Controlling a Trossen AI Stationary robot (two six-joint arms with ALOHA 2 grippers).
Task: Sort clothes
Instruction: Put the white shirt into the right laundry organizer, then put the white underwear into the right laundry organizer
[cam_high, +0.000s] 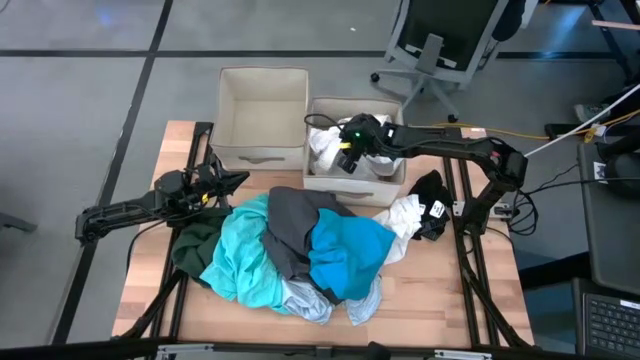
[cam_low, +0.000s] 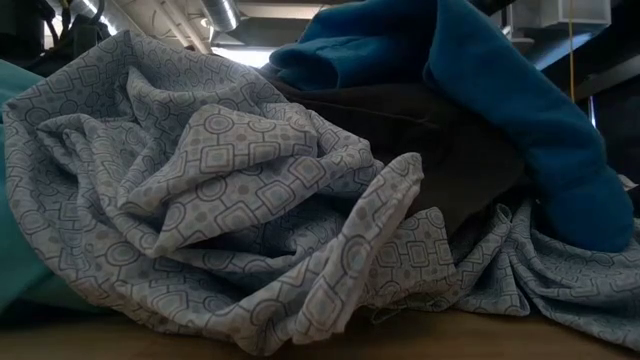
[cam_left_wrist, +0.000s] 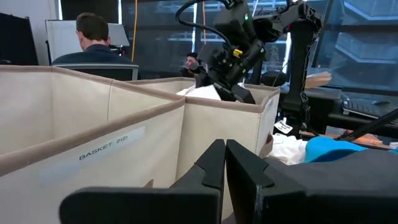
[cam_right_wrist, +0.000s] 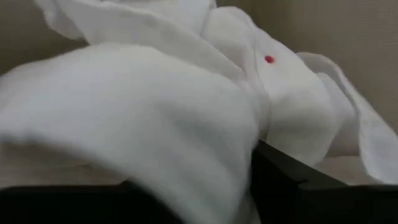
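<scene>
The clothes lie heaped mid-table: turquoise, dark grey, bright blue, dark green, pale patterned, white and black. The patterned piece fills the low view, with the blue one on top. Another white garment lies in the right beige box. My right gripper reaches into that box, its fingers apart around the white cloth. My left gripper is shut and empty beside the left box, at the heap's far left edge; it also shows in its own wrist view. My right gripper has a bulge of the white garment lying between and over its two spread fingers. The fingers slant down into the box from above. The garment rests in the box; whether the fingers pinch it I cannot tell.
The left beige box, labelled as a basket, holds nothing. A person sits beyond the table's far side. An office chair stands behind the boxes. Bare wood shows at the table's near right.
</scene>
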